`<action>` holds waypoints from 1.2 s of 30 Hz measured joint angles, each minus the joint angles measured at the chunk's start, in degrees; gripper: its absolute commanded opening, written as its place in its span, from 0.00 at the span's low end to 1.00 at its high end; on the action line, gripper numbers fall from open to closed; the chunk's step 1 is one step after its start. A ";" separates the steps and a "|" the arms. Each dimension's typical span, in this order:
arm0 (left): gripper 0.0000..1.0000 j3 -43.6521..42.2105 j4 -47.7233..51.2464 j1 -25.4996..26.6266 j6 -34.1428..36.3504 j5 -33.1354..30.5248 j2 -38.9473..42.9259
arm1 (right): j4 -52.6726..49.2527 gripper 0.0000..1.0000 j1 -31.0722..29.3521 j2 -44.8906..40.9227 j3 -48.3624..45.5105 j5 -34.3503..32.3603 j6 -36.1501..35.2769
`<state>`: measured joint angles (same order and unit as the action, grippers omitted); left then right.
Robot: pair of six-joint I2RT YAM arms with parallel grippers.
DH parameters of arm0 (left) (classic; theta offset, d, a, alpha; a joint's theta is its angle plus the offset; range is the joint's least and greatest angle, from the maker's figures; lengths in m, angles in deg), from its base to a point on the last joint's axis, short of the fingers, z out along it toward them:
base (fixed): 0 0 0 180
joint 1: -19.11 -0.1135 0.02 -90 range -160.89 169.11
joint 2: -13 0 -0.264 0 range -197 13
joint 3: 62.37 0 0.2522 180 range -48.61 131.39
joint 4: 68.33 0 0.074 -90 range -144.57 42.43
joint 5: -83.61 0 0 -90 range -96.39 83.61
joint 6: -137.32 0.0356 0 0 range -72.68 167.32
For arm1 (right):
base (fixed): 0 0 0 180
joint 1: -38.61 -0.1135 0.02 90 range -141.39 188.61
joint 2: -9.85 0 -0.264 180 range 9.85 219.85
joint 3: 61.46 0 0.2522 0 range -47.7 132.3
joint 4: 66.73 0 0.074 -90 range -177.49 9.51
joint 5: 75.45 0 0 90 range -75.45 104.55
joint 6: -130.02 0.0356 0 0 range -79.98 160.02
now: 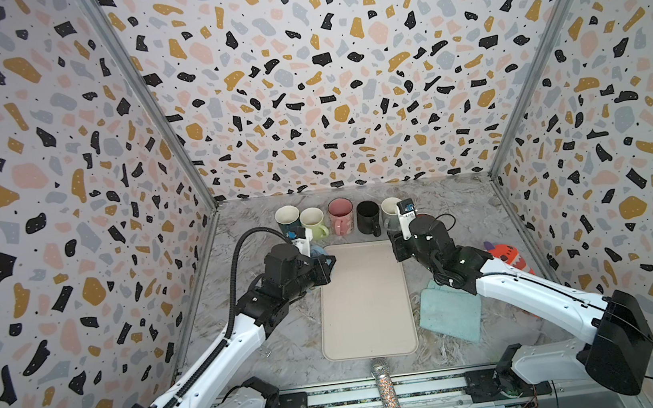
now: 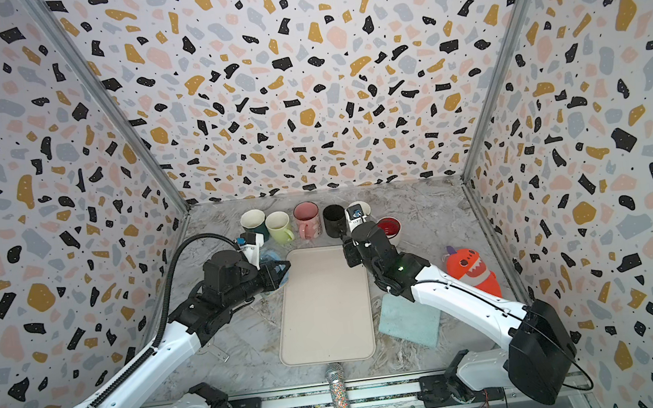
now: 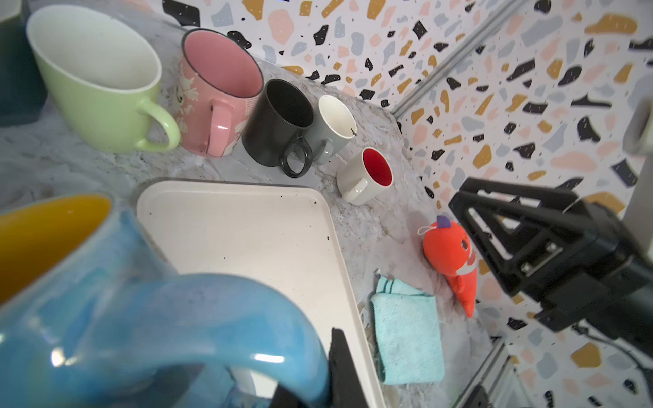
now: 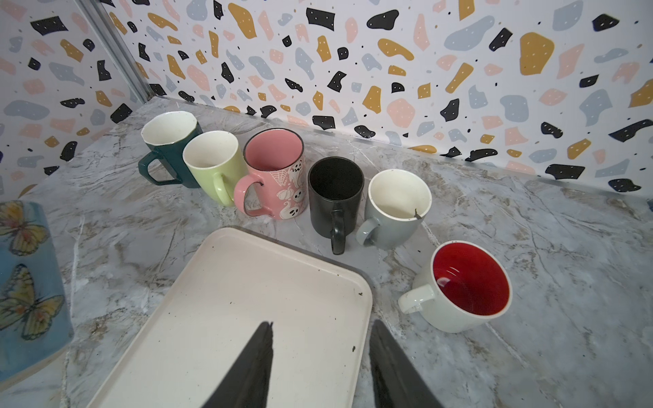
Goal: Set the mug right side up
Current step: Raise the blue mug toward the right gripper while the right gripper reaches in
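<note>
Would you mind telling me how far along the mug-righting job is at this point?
Done: six mugs stand open-side up beyond the tray. In hand: the left gripper is shut on the blue butterfly mug beside the tray's far corner, yellow inside showing, apparently tilted. The right gripper hangs open and empty. Left: stand that mug upright and release it.

Blue butterfly mug (image 4: 22, 272), yellow inside, seemingly upright, just beside the tray (image 4: 247, 300)

Beige tray (image 1: 365, 301), teal cloth (image 1: 450, 316), plush (image 2: 468, 266) (orange), microphone (image 1: 389, 399)
</note>
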<state>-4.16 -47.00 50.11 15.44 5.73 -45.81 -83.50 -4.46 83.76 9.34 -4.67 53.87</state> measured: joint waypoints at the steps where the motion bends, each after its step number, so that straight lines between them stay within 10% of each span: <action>1: 0.00 0.00 0.07 1.25 1.99 -1.01 0.26 | -0.02 0.45 0.00 -0.09 0.00 0.15 -0.28; 12: 0.00 -3.85 -10.99 18.67 25.75 -17.55 1.38 | -1.77 0.45 0.00 -0.35 1.66 10.51 -5.49; 36: 0.00 -12.68 -40.89 30.45 58.49 -51.93 -6.14 | -10.82 0.62 2.62 3.45 14.43 42.75 -12.61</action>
<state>-16.84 -87.89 80.56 73.93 -46.20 -51.95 -94.31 -1.83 87.21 23.76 38.08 41.26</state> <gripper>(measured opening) 0.073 0.611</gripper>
